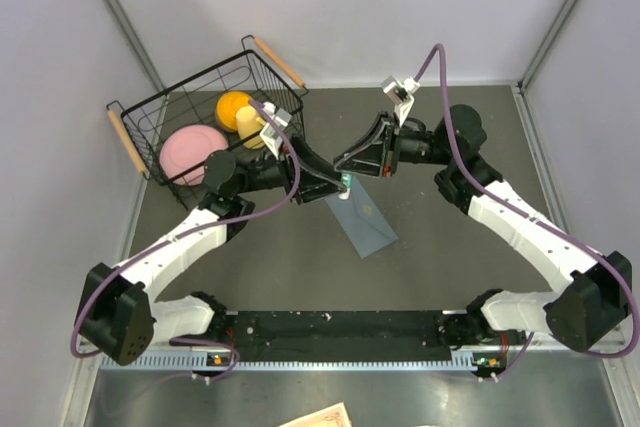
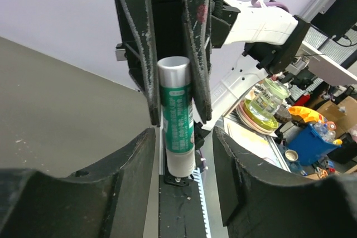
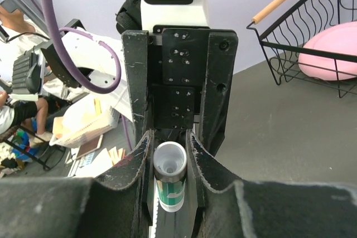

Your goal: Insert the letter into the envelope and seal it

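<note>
Seen from above, a black wire basket (image 1: 178,84) sits at the back left of the dark table (image 1: 450,267), with a pink plate (image 1: 190,152) and a yellow object (image 1: 233,105) inside it. The left arm reaches in from the lower left, and the left gripper (image 1: 335,187) meets the right gripper (image 1: 343,165) tip to tip above the middle of the table. Between them is a white-and-green glue stick (image 2: 178,118). The left gripper's fingers (image 2: 134,165) are spread, with a gap showing on each side of the stick's end. Just below the meeting point, the blue-grey envelope (image 1: 365,222) lies flat on the table, set diagonally, its upper end under the grippers. How its flap stands cannot be made out. The right gripper's fingers (image 3: 142,163) pinch the glue stick by its sides, holding it in the air. The right arm comes in from the lower right. No letter can be picked out with certainty.
</note>
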`<state>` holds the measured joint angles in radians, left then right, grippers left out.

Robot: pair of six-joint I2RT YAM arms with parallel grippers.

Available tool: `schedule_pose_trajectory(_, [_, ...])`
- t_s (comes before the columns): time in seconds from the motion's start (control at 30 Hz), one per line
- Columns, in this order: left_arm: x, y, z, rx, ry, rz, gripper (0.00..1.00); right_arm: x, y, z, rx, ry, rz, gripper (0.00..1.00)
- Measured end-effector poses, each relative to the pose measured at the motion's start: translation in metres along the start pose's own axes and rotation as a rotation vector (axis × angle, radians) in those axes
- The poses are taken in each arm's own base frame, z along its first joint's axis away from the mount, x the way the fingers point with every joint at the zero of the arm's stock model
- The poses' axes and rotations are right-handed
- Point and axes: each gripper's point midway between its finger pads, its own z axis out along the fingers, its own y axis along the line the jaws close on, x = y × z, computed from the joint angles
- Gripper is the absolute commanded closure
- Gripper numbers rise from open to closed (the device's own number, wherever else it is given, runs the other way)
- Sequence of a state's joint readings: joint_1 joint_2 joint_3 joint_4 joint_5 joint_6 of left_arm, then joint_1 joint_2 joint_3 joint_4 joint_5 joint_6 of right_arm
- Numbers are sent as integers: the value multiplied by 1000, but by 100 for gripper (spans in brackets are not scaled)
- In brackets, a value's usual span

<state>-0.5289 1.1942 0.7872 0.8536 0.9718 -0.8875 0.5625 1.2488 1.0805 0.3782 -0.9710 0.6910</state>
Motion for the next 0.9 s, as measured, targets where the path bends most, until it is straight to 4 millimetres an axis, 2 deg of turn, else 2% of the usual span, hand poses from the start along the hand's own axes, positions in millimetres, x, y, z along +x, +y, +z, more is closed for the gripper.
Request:
schedule_pose_trajectory(0.13, [1,-7,3,20,2,-13,55,2,2,2,-8,6,-11,100])
schedule_pose_trajectory(0.37, [0,-6,6,19,-2,-32,80,5,7,5,-26,14,-21,100])
schedule_pose_trajectory(0.4, [0,-6,6,18,-3,-34,86,5,7,5,-26,14,-22,100])
schedule_pose_trajectory(0.47, [0,-6,6,18,-3,-34,94,5,6,5,-25,14,-23,89])
schedule_pose_trajectory(0.5, [0,-6,6,18,-3,-34,99,5,6,5,-25,14,-23,82])
schedule_pose_trajectory(0.53, [0,-6,6,17,-3,-34,100,5,6,5,-23,15,-21,74])
schedule_pose_trajectory(0.57, [1,-5,6,16,-2,-36,100,6,5,5,-19,16,-17,54])
schedule_pose_trajectory(0.63, [2,-4,6,10,0,-41,100,6,5,5,-12,22,0,38])
schedule_pose_trajectory(0.67, [2,-3,5,5,-2,-43,100,5,5,5,-10,24,-2,26])
schedule_pose_trajectory(0.7, [4,-2,4,0,-3,-44,100,3,4,5,-4,23,-3,20])
schedule_pose_trajectory(0.83, [14,4,-8,-56,0,-51,100,-8,-2,2,28,19,1,13])
schedule_pose_trajectory(0.9, [20,18,-20,-133,15,-58,100,-18,-8,-2,60,9,-13,10])
